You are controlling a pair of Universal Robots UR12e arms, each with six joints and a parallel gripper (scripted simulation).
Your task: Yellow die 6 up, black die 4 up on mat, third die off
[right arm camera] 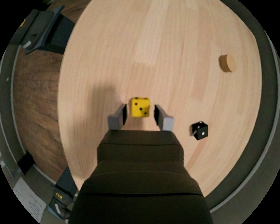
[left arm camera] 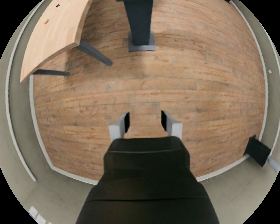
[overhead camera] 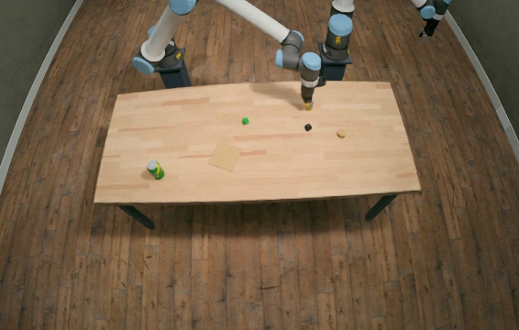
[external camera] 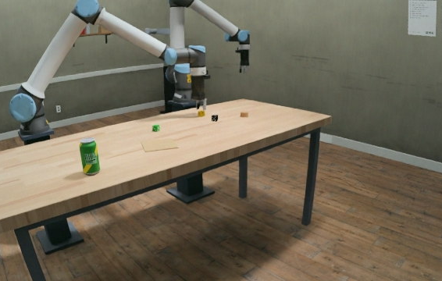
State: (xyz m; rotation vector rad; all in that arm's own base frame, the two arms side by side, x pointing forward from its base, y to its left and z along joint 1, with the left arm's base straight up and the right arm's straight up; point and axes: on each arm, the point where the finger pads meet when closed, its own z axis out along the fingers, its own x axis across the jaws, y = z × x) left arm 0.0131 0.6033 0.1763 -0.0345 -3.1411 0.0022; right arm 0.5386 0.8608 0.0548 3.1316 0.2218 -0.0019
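Observation:
The yellow die (overhead camera: 308, 107) (external camera: 201, 114) (right arm camera: 140, 107) sits on the table. In the right wrist view its upper face shows a diagonal of three pips. My right gripper (overhead camera: 309, 104) (external camera: 201, 107) (right arm camera: 140, 110) is open, low over it, with one finger on each side and gaps between. The black die (overhead camera: 308, 127) (external camera: 215, 118) (right arm camera: 200, 130) lies close by on the table; its top face shows a single pip. The green die (overhead camera: 246, 121) (external camera: 155, 128) and the tan mat (overhead camera: 225, 157) (external camera: 159, 145) are apart, the mat bare. My left gripper (overhead camera: 424, 36) (external camera: 243, 69) (left arm camera: 145, 117) is open and empty, beyond the table.
A green can (overhead camera: 155, 170) (external camera: 89, 157) stands upright near one end of the table (overhead camera: 287, 174) (external camera: 119, 183). A small wooden disc (overhead camera: 341, 133) (external camera: 244, 114) (right arm camera: 227, 63) lies beyond the black die, toward the other end.

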